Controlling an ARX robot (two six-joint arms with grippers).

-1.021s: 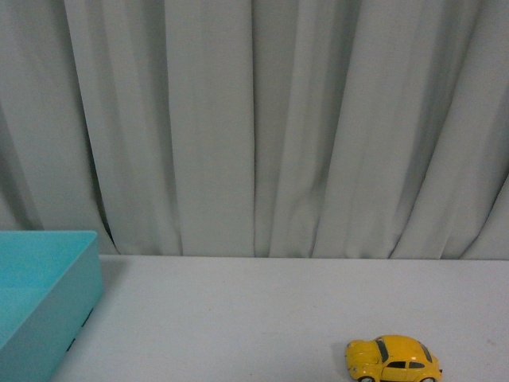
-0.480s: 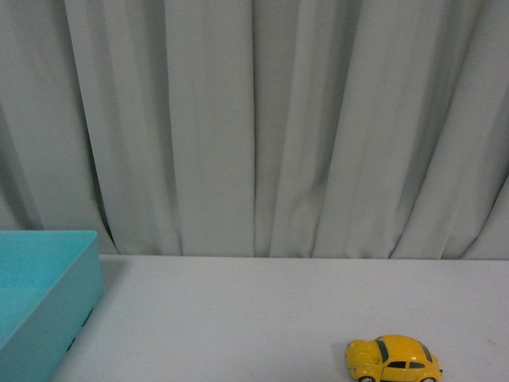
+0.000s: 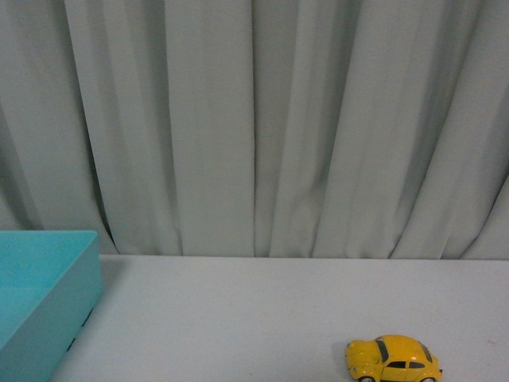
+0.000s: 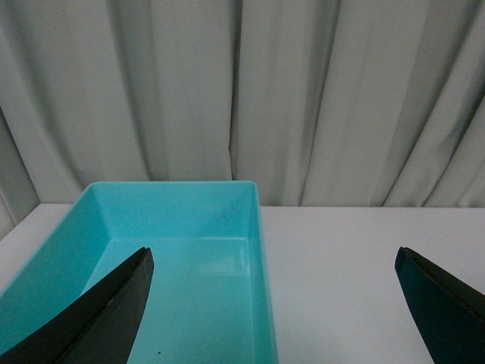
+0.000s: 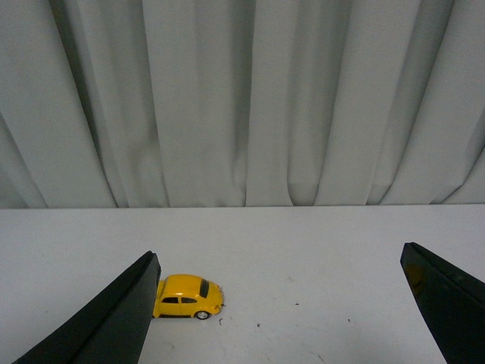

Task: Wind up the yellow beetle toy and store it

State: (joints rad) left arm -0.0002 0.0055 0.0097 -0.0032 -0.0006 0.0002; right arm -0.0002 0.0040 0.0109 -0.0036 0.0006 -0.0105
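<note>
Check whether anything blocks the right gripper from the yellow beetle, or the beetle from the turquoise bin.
Nothing visible does. The right gripper hangs open with only bare table before the yellow beetle toy. In the front view, bare table alone lies between the toy and the turquoise bin further left.

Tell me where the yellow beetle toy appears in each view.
Front view: yellow beetle toy at lower right, on the table.
Left wrist view: not in it.
Right wrist view: yellow beetle toy on the table, beside one dark jaw.
Shared landmark: the grey curtain.
</note>
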